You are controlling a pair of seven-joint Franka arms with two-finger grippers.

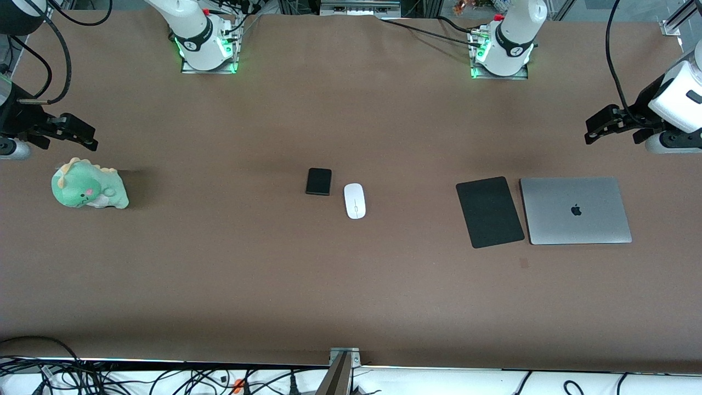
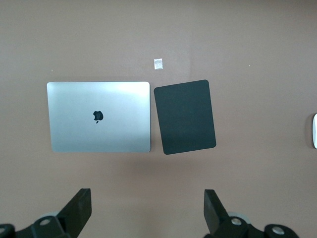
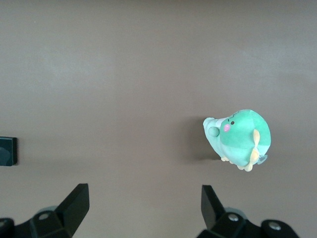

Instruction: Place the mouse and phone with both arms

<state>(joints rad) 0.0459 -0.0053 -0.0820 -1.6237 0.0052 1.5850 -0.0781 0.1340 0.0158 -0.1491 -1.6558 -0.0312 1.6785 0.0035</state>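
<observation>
White mouse (image 1: pixel 355 201) and black phone (image 1: pixel 318 181) lie side by side at mid-table, just apart, the phone toward the right arm's end and slightly farther from the front camera. Left gripper (image 1: pixel 611 125) hangs spread wide and empty above the bare table by the silver laptop (image 1: pixel 575 210) and black mouse pad (image 1: pixel 489 212); right gripper (image 1: pixel 68 132), equally wide, hangs by a green plush dinosaur (image 1: pixel 89 191)

White jointed arms (image 1: pixel 513 33), black bands, black cables, green-lit bases, black hands
</observation>
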